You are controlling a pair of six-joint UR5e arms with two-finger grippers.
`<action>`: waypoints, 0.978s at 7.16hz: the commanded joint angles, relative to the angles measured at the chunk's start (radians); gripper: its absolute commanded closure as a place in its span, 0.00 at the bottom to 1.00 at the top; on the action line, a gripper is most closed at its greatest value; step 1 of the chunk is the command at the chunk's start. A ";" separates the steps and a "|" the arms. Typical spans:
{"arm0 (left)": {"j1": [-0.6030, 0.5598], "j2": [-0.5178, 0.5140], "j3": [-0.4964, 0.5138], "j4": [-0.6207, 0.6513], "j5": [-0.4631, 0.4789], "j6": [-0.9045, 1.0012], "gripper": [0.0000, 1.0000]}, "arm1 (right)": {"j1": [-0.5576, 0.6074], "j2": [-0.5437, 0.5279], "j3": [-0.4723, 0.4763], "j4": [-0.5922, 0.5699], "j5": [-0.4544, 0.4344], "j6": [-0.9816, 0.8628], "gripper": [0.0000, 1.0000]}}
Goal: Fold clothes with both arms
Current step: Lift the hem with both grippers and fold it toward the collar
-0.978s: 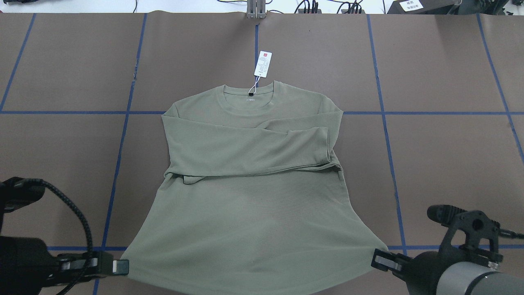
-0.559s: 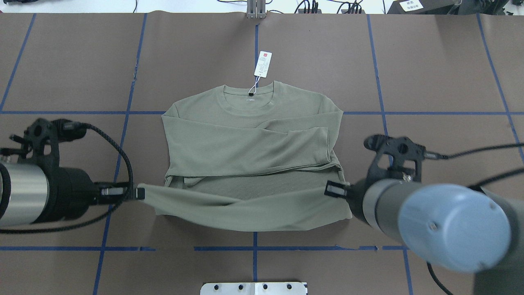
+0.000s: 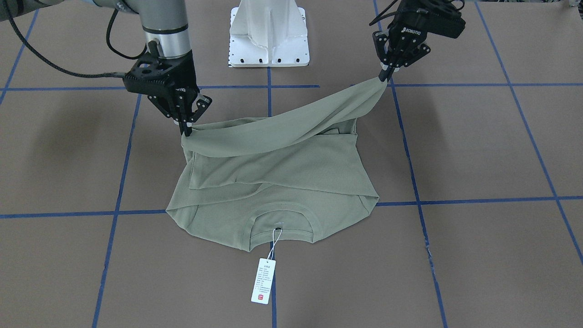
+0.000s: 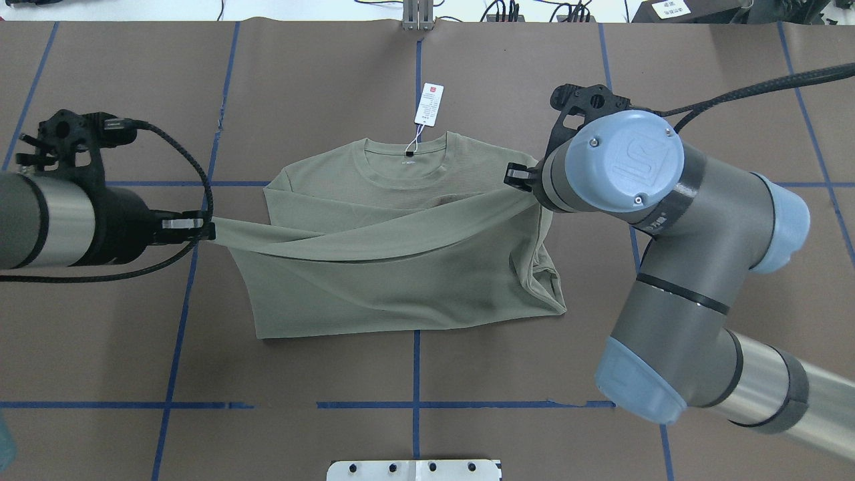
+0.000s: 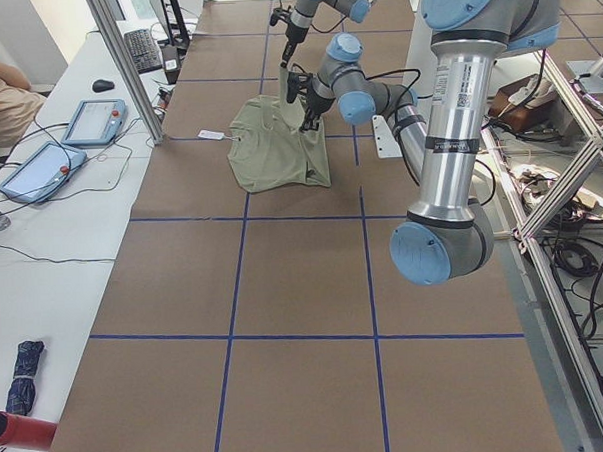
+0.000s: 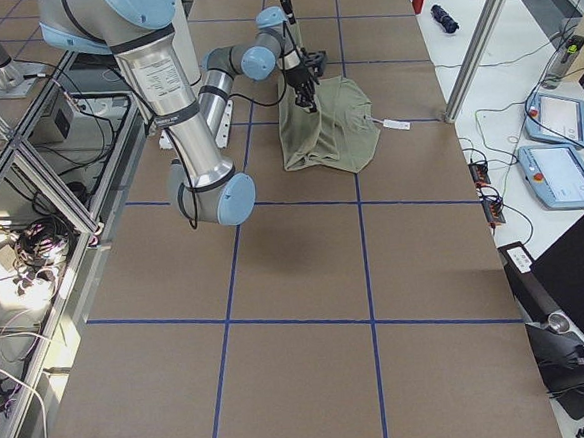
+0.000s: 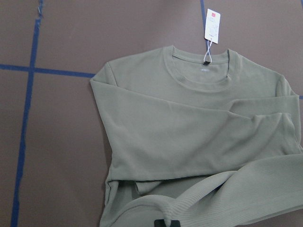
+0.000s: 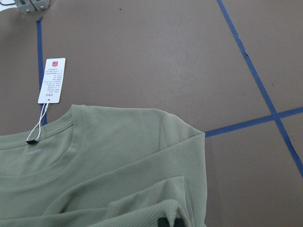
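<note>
The sage-green shirt [image 4: 401, 280] lies on the brown table, collar [image 4: 406, 160] at the far side, sleeves folded across the chest. Its white hang tag [image 4: 429, 104] rests beyond the collar. My left gripper [image 4: 204, 229] is shut on one corner of the bottom hem, held up off the table beside the shirt's left edge. My right gripper [image 4: 516, 175] is shut on the other hem corner, near the right shoulder. The hem hangs taut between them as a raised band [image 3: 291, 125] over the body. In the front-facing view the left gripper [image 3: 385, 76] sits higher than the right gripper [image 3: 186, 131].
The white pedestal base [image 3: 268, 32] stands at the robot's side of the table, its plate [image 4: 414, 469] at the near edge. Blue tape lines [image 4: 414, 374] grid the brown cover. Tablets [image 5: 67, 136] and a person's arm [image 5: 0, 84] are at a side desk.
Both grippers have carried the bottom hem up and away from the near edge toward the collar. The right one has gone farther, to the shoulder. The lower body now lies doubled over.
</note>
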 commanded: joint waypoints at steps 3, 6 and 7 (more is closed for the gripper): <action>-0.102 -0.182 0.281 -0.020 -0.003 0.126 1.00 | 0.022 0.043 -0.119 0.062 0.019 -0.016 1.00; -0.101 -0.227 0.613 -0.305 0.017 0.125 1.00 | 0.073 0.139 -0.402 0.179 0.022 -0.094 1.00; -0.113 -0.245 0.642 -0.307 0.036 0.132 1.00 | 0.105 0.156 -0.481 0.254 0.041 -0.130 1.00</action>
